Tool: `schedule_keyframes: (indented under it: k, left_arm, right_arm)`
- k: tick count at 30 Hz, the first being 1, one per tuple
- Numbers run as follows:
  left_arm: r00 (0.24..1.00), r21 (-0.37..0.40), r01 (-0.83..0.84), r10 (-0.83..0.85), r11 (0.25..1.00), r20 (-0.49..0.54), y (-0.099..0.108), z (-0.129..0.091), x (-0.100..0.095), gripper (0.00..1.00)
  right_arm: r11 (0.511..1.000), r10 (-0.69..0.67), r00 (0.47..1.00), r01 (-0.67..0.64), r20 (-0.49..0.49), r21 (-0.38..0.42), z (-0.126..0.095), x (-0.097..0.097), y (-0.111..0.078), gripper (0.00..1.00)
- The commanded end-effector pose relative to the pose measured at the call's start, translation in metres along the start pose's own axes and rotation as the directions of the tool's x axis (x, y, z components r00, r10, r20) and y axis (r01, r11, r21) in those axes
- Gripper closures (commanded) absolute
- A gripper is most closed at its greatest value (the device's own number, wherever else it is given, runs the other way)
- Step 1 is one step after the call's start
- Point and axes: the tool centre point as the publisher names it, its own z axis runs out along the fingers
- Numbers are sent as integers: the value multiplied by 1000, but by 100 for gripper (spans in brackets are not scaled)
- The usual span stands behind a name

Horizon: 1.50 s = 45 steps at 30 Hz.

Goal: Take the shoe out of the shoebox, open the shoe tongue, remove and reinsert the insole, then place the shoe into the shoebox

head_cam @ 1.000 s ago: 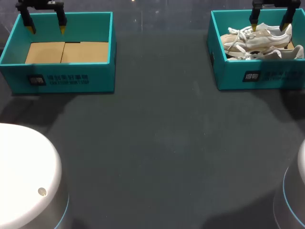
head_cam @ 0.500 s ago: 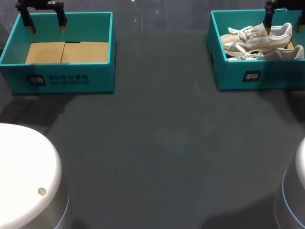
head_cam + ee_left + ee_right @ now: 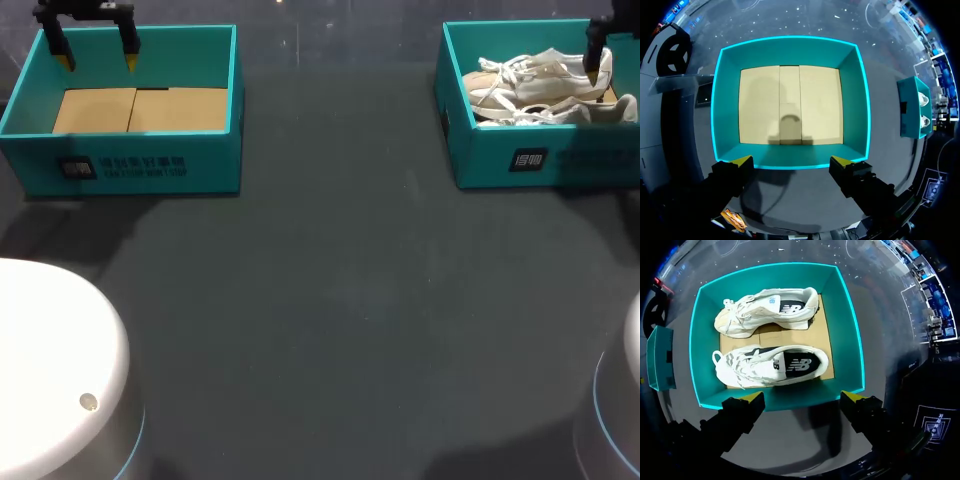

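Head view: right gripper point(image 3: 801, 398) mostly off the edge, only one finger point(image 3: 596, 45) vis. Shoebox point(image 3: 490, 150) clipped at that same edge, far end out of frame. Near shoe point(image 3: 560, 112) half sunk behind the front wall, sole hidden. Print on that wall too small to tell. Left wrist view: shoebox tiny, shoes just pale specks. Right wrist view: other box point(image 3: 660, 357) side-on, inside hidden.

The left box point(image 3: 130, 165) is sitting at the far left of the bench point(image 3: 340, 300) and the shoebox point(image 3: 540, 160) at its far right, well apart. In the shoebox, the near shoe point(image 3: 560, 112) is lying just before the far shoe point(image 3: 540, 72). The left gripper point(image 3: 791, 161) is hanging over the left box, and the right gripper point(image 3: 802, 399) over the shoebox.
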Motion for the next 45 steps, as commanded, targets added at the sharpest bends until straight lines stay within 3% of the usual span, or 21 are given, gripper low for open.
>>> schedule_keyframes:
  k: [1, 9, 23, 45]
  left_arm:
    - [1000, -1, 0, 0, 1000, 1, 0, 0, 0, 0]
    - [1000, -1, 0, 0, 1000, 1, 0, 0, 0, 0]
    - [1000, -1, 0, 0, 1000, 1, 0, 0, 0, 0]
    - [1000, -1, 0, 0, 1000, 1, 0, 0, 0, 0]
  right_arm:
    - [1000, 1, 1000, -1, 3, 1, 0, 1, 0, 0]
    - [1000, 1, 1000, -1, 3, 1, 0, 1, 0, 0]
    - [999, -36, 999, 35, 39, 26, 33, -15, 17, 0]
    - [996, -57, 997, 54, 43, 77, 86, -39, 21, 0]
